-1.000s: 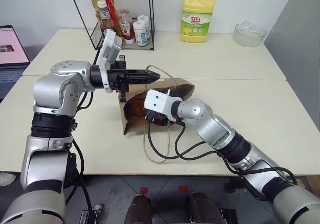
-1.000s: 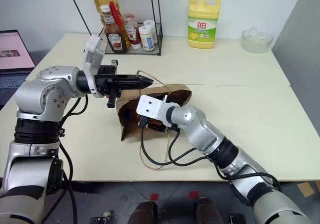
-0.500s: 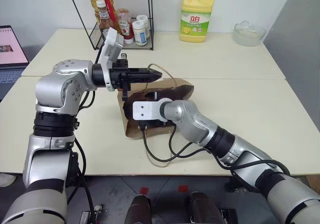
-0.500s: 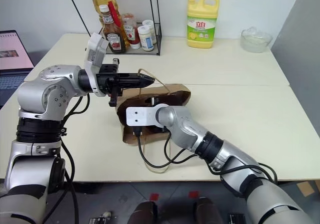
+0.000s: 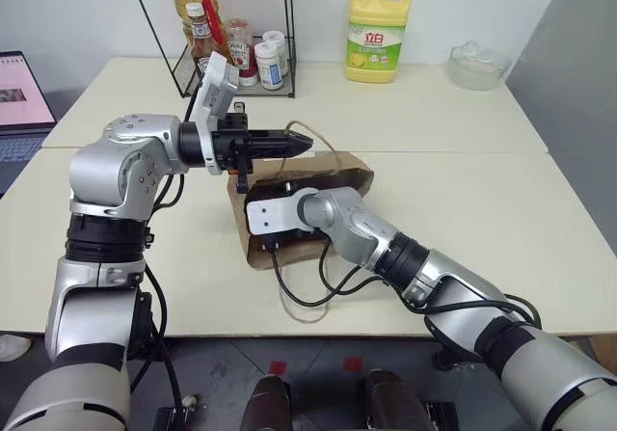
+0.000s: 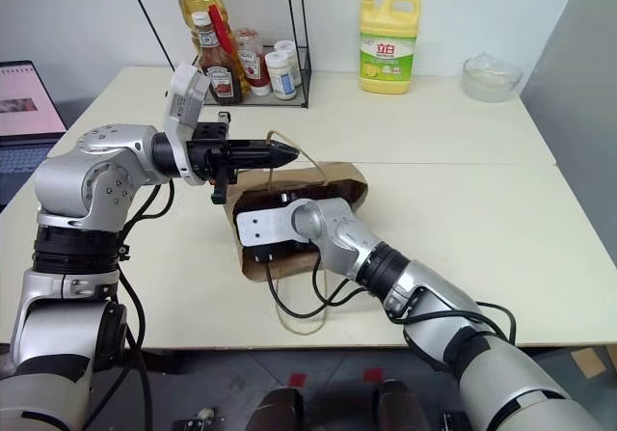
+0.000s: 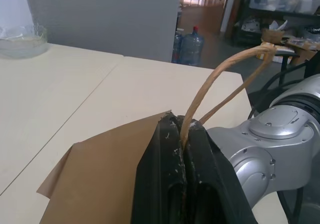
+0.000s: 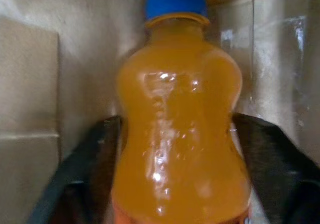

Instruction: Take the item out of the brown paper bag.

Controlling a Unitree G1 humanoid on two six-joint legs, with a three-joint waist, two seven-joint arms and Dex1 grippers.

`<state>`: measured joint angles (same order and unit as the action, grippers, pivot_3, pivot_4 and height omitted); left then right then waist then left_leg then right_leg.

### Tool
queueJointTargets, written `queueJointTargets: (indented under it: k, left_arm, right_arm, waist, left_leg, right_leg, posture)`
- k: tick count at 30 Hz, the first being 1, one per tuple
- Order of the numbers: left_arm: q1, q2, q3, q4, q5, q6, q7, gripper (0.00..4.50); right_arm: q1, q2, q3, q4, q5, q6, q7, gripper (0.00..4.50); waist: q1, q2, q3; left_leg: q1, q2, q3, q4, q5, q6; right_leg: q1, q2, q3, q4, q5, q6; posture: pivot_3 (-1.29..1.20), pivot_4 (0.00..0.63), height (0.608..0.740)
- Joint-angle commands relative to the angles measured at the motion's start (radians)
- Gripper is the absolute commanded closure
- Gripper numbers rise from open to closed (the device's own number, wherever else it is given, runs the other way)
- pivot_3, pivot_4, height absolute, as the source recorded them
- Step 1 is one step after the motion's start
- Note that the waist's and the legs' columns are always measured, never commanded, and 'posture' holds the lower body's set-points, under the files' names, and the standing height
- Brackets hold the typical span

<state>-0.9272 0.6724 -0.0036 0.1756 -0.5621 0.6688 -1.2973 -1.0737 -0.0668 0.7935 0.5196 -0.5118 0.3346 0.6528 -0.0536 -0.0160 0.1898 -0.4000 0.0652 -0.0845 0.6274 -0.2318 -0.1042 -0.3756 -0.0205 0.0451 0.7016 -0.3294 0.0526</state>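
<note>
Around the worktop's middle, left gripper (image 5: pixel 299 144) pinches the bag (image 5: pixel 339 173) handle (image 7: pixel 220 78); right gripper (image 8: pixel 175 174), inside, straddles the item (image 8: pixel 177 129), not visibly clamped; next: close, withdraw.

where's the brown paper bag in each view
left eye: brown paper bag mid-table, centre.
right eye: bag centre, under the left hand.
left wrist: brown panel lower left.
right wrist: paper walls around the orange bottle.
Shared landmark: cord handle pinched by left hand.
</note>
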Motion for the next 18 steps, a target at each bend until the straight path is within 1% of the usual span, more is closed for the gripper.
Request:
queueJointTargets:
  k: [1, 5, 11, 15, 18]
  left_arm:
    - [-0.017, 0.008, 0.021, -0.006, -0.001, -0.019, -0.001, 4.50]
    - [-0.017, 0.010, 0.020, 0.016, 0.013, -0.037, -0.001, 4.50]
    - [-0.029, 0.007, 0.020, 0.050, 0.029, -0.056, 0.001, 4.50]
    - [-0.042, -0.003, 0.019, 0.077, 0.043, -0.074, 0.008, 4.50]
    - [-0.046, -0.009, 0.015, 0.091, 0.050, -0.085, 0.011, 4.50]
  right_arm:
    - [0.068, -0.053, -0.036, -0.061, -0.010, -0.001, 0.025, 1.84]
    - [0.104, -0.059, -0.073, -0.204, -0.005, 0.037, 0.066, 1.84]
    - [0.168, -0.107, -0.126, -0.411, 0.012, 0.089, 0.153, 1.92]
    - [0.205, -0.126, -0.160, -0.526, 0.048, 0.112, 0.210, 2.03]
    - [0.229, -0.125, -0.195, -0.593, 0.106, 0.130, 0.251, 2.06]
  waist:
    - [0.004, 0.000, 0.000]
    - [0.006, 0.000, 0.000]
    - [0.005, 0.000, 0.000]
    - [0.005, 0.000, 0.000]
    - [0.002, 0.000, 0.000]
  left_leg:
    - [0.000, 0.000, 0.000, 0.000, 0.000, 0.000]
    - [0.000, 0.000, 0.000, 0.000, 0.000, 0.000]
    - [-0.001, 0.000, 0.000, 0.000, 0.000, 0.000]
    - [-0.001, 0.000, 0.000, -0.001, 0.000, 0.000]
    - [-0.001, 0.000, 0.000, -0.001, 0.000, 0.000]
  right_leg:
    - [0.000, 0.000, 0.000, 0.000, 0.000, 0.000]
    - [0.001, 0.000, 0.000, -0.002, 0.000, 0.000]
    - [0.000, 0.000, 0.000, -0.003, 0.000, 0.000]
    - [0.000, 0.000, -0.001, -0.003, 0.000, 0.000]
    - [0.000, 0.000, -0.001, -0.003, 0.000, 0.000]
  posture:
    - [0.00, 0.150, 0.740]
    - [0.00, 0.150, 0.740]
    - [0.00, 0.150, 0.740]
    - [0.00, 0.150, 0.740]
    - [0.00, 0.150, 0.740]
